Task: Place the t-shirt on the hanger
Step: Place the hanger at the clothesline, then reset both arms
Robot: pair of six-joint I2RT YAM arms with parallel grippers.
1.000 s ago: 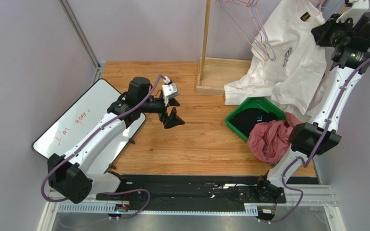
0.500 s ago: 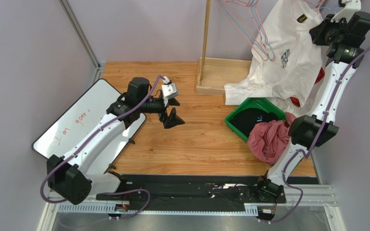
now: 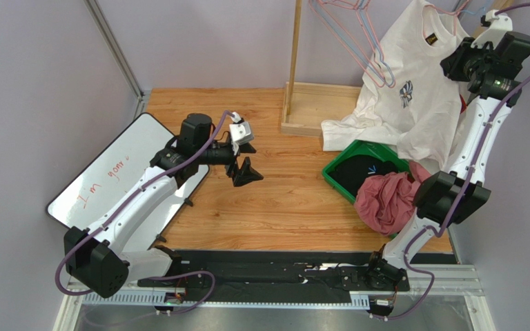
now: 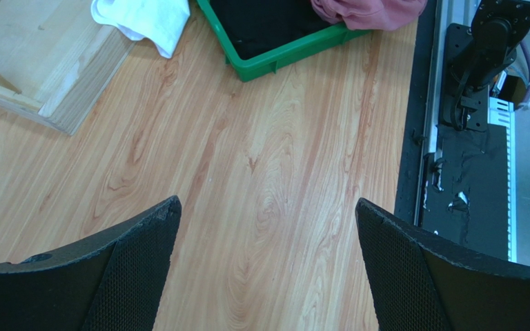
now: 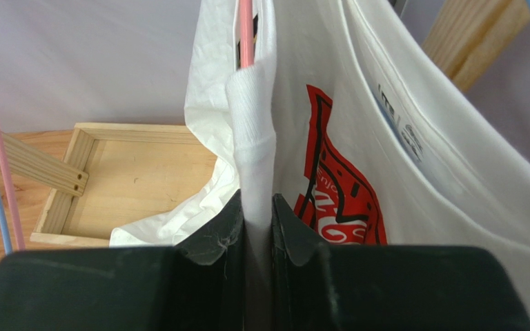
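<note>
Hanging at 1 o'clock in the top view, the t-shirt (image 3: 413,69) drapes beside the rack (image 3: 294,48), and the right gripper (image 3: 462,63) meets its shoulder edge from 3 o'clock. In the right wrist view the jaws stand nearly together, pinching a fold of the t-shirt that runs from 12 to 6 o'clock. The hanger (image 5: 246,31), a pink wire, rises out of that fold dead at 12. Any release should, I judge, back off toward 6.

The left gripper (image 3: 246,169) hangs spread wide near the centre of the top view, well apart, so the right arm is nearer.

The dark neck label (image 3: 432,39) is too small to read. The whiteboard (image 3: 102,183) shows red "I'm gonn". Red script on the other shirt (image 5: 337,186) is cut off.
</note>
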